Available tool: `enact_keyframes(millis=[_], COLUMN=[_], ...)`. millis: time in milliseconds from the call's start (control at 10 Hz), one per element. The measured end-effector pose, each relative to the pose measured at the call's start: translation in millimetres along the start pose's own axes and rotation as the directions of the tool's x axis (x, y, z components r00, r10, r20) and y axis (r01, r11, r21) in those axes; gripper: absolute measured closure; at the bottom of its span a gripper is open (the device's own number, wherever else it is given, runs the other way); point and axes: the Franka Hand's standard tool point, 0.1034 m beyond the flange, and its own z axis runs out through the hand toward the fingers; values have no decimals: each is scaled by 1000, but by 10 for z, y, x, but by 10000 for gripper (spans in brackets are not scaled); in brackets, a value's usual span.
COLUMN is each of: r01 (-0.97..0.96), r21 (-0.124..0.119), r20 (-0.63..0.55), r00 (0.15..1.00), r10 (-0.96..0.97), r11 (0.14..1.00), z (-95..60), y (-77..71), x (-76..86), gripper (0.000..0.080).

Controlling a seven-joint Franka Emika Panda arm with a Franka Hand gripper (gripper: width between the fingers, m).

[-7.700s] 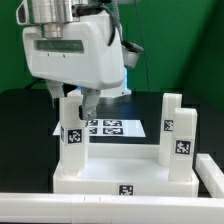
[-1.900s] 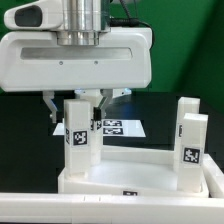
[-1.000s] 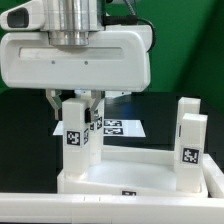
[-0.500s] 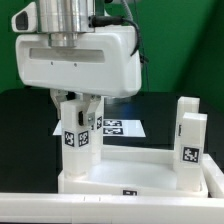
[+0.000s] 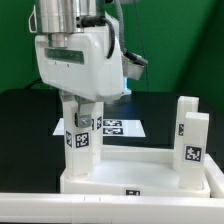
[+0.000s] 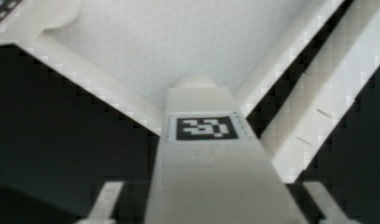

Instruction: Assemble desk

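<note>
The desk's white tabletop (image 5: pixel 150 165) lies on the black table with its raised rim up. A white leg (image 5: pixel 79 140) with a square tag stands upright in its corner at the exterior view's left. My gripper (image 5: pixel 80 108) comes down over this leg, one finger on each side, shut on its upper part. In the wrist view the leg (image 6: pixel 208 150) runs between my two fingers (image 6: pixel 109 203), with the tabletop (image 6: pixel 151 50) beyond it. Two more tagged legs (image 5: pixel 189 135) stand at the tabletop's side at the exterior view's right.
The marker board (image 5: pixel 112 127) lies flat on the black table behind the tabletop. A white bar (image 5: pixel 60 207) runs along the front edge of the exterior view. The robot's large white hand body (image 5: pixel 80 55) hangs over the leg at the exterior view's left.
The hand has turned about its vertical axis over the last second, so its body now looks narrower. The leg's tag has shifted slightly to the exterior view's right with it.
</note>
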Motion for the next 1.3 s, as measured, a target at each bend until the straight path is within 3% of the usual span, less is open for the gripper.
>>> enact_keyframes(millis=[200, 300, 400, 700, 1000, 1300], r01=[7, 76, 100, 390, 684, 832], r21=[0, 0, -1, -8, -12, -27], r20=[0, 0, 2, 2, 4, 9], r00=[1000, 997, 995, 921, 730, 554], r10=[-7, -76, -100, -390, -684, -833], r11=[1000, 997, 995, 921, 730, 553], z=[1, 2, 4, 14, 12, 16], y=[-2, -3, -4, -22, -26, -19], x=[-5, -8, -17, -62, -64, -62], gripper=[509, 333, 215, 153, 151, 151])
